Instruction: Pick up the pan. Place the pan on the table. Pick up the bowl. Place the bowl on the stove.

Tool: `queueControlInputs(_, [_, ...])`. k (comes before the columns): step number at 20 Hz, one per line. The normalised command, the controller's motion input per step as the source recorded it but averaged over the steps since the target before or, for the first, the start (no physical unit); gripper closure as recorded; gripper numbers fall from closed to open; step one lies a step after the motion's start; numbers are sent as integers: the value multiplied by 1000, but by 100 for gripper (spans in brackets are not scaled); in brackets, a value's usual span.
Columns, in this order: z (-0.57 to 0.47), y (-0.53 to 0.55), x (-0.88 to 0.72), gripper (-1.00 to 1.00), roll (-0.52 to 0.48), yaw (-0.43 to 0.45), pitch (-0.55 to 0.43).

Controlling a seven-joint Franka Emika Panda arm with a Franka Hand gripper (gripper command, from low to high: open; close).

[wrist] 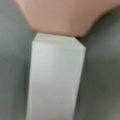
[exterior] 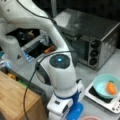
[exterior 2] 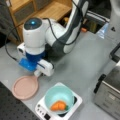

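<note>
The dusty-pink pan (exterior 2: 25, 87) lies flat on the grey table (exterior 2: 82, 62) at a front view's lower left, its short white handle pointing up toward the arm. My gripper (exterior 2: 37, 73) hangs low right over that handle. In the wrist view the white handle (wrist: 55, 80) fills the middle and the pan's pink rim (wrist: 62, 17) runs along the top; no fingers show there. The teal bowl (exterior 2: 58, 96) sits on the white stove (exterior 2: 77, 100) with an orange item (exterior 2: 58, 105) inside. The bowl (exterior: 102, 85), stove (exterior: 100, 100), gripper (exterior: 72, 112) and a sliver of pan (exterior: 90, 118) show in both front views.
A large steel toaster oven (exterior: 92, 37) stands behind the stove, also at a front view's right edge (exterior 2: 110, 95). A light wooden board (exterior: 15, 97) lies at a front view's lower left. A wooden shelf unit (exterior 2: 42, 10) stands at the back, with clutter behind the arm.
</note>
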Motion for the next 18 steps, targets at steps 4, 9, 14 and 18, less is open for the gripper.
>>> queueControlInputs(4, [-36, 60, -87, -100, -29, -82, -89])
queueControlInputs(9, [23, 63, -66, -100, -34, -89, -50])
queueControlInputs(14, [257, 114, -32, -100, -33, -89, 63])
queueControlInputs(18, [380, 166, 0, -100, -37, -77, 120])
